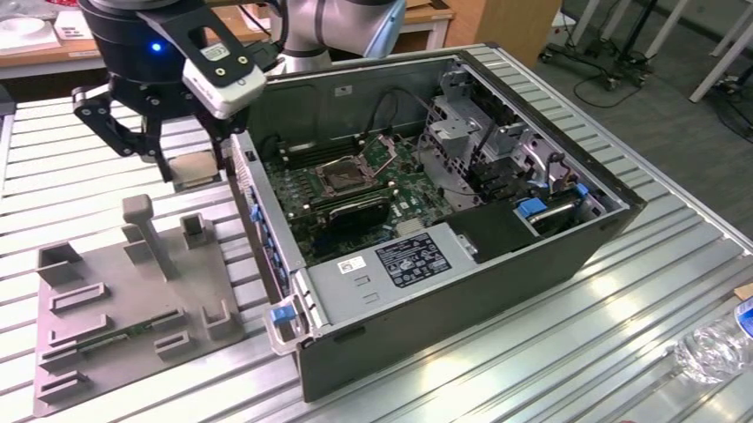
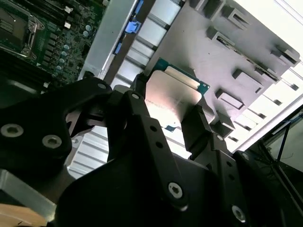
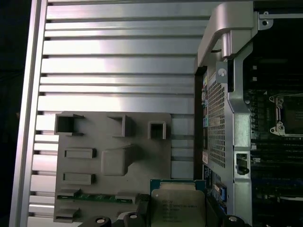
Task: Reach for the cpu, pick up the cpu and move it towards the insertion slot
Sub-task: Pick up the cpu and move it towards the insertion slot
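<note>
Aloft, claw (image 2: 173,124) clamped on cpu (image 2: 173,97), flat square, silvery lid, green edge, above grey fixture plate (image 3: 113,142)

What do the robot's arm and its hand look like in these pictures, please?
The arm is silver-grey with rounded joints. Its hand is black, built of linked bars with round bolt heads, under a black cylinder with a small blue light. A white camera block sits beside it.

text: none legible | cpu (image 3: 178,206): faint print on metal top, unreadable | label (image 1: 408,258) on computer case: dark sticker, print too small to read
</note>
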Robot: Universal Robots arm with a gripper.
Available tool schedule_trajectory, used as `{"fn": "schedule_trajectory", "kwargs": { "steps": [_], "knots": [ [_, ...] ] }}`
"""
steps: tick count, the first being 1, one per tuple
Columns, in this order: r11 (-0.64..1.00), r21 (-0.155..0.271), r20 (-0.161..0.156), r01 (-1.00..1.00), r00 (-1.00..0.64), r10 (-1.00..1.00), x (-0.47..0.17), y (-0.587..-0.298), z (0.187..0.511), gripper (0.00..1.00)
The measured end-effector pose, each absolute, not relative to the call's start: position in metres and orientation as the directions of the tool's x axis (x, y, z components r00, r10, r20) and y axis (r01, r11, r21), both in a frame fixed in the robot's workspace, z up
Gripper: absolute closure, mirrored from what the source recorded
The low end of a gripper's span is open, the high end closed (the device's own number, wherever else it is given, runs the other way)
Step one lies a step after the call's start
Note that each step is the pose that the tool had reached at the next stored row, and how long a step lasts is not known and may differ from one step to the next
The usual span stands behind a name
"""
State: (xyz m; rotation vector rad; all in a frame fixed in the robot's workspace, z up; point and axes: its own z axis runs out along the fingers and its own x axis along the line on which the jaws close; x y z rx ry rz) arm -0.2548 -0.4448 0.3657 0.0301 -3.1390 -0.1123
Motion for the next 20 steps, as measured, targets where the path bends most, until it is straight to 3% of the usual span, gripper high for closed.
{"fn": "schedule_trajectory", "kwargs": {
  "steps": [20],
  "knots": [
    [0.997, 0.071, 0.0, -0.019, -1.0, -0.019, -0.213, -0.445, 0.366, 0.46]
  ]
}}
